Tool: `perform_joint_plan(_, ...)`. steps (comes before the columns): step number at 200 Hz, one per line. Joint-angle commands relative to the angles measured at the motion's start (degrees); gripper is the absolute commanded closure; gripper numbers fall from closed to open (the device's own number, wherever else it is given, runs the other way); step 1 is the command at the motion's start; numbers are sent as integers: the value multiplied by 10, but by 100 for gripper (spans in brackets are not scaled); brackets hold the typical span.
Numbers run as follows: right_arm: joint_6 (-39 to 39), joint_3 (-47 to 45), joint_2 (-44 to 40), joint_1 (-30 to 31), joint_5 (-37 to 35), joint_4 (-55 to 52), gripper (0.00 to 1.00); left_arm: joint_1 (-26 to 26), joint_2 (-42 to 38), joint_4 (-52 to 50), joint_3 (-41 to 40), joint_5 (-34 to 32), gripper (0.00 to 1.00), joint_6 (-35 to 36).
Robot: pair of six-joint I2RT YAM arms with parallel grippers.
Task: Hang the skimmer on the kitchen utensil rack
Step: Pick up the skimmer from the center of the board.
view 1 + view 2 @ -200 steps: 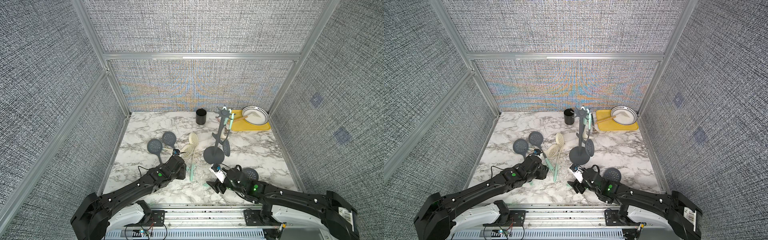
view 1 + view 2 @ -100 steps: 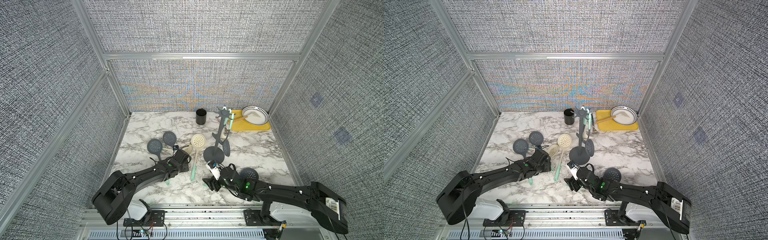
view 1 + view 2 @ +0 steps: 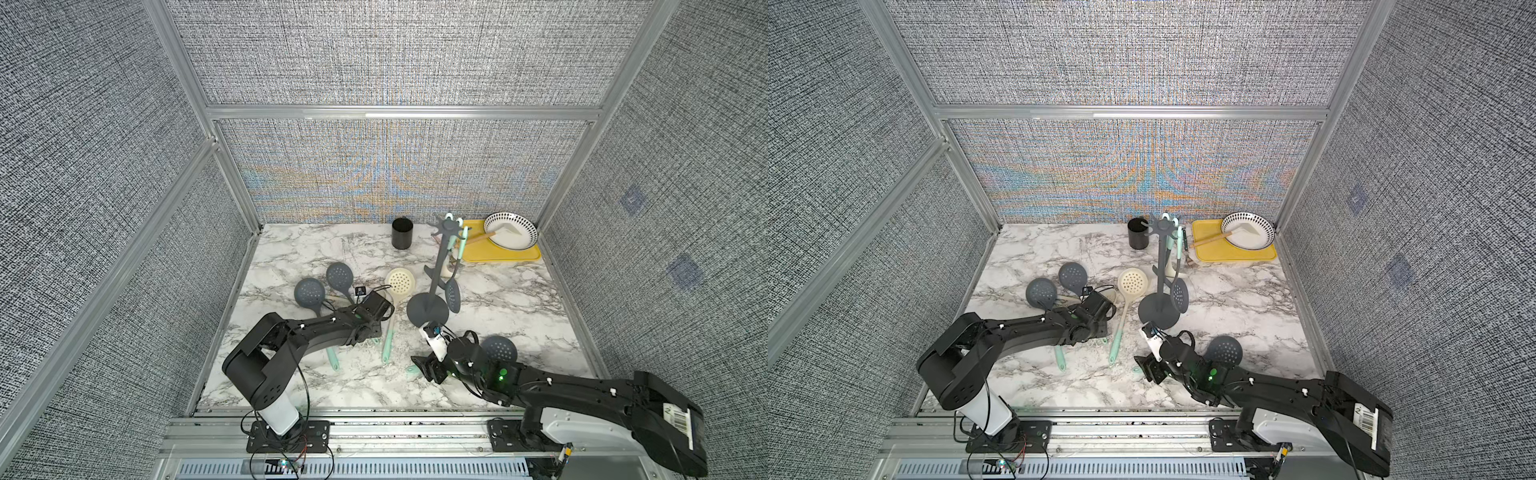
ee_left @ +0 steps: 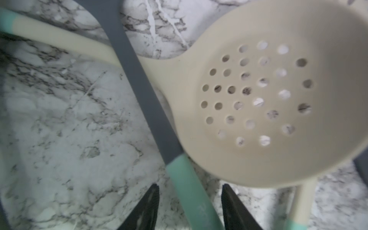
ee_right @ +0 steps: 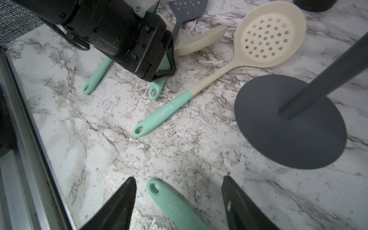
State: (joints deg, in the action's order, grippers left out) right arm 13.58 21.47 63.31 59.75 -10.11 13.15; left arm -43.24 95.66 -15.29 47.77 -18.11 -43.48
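While the left arm had stretched lower and farther over the last second, the left pincer (image 4: 190, 186) had narrowed. The cream perforated silicone skimmer (image 3: 400, 281), seen edge-on a second before, now lay flat, its bowl just beside the round base of the tall dark grey kitchen utensil rack (image 3: 419, 311).

That appeared to open the way to the dark grey perforated skimmer with a mint-green handle (image 4: 139, 79). It lay flat on the white marble-patterned desk (image 3: 519, 299), toward the left side, its stem crossing over the neck of a second cream skimmer (image 4: 258, 89). The left pincer's fingers stood apart, one on either side of the mint handle with thin gaps showing, so I judged the grasp as closing but not yet made.

The left arm lay low, reaching from the front edge toward the middle. The right arm reached low along the front edge. The right pincer (image 5: 178, 178) stood apart around the handle end of another dark grey skimmer (image 3: 498, 349) without touching it. The rack stood upright near the middle, a hanging grey skimmer (image 3: 453, 295) already on it.
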Motion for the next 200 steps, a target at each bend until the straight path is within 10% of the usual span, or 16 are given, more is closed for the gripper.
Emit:
perform_joint_plan(1,7,-4,-7,0,-16,2,29,1,5,-42,0,-33,55,4)
perform_joint_plan(143,-9,-9,-58,-2,-37,31,31,15,-324,-148,-83,-88,98,62)
perform_joint_plan(200,-136,35,-82,-16,35,15,20,14,-499,-237,-27,86,98,171)
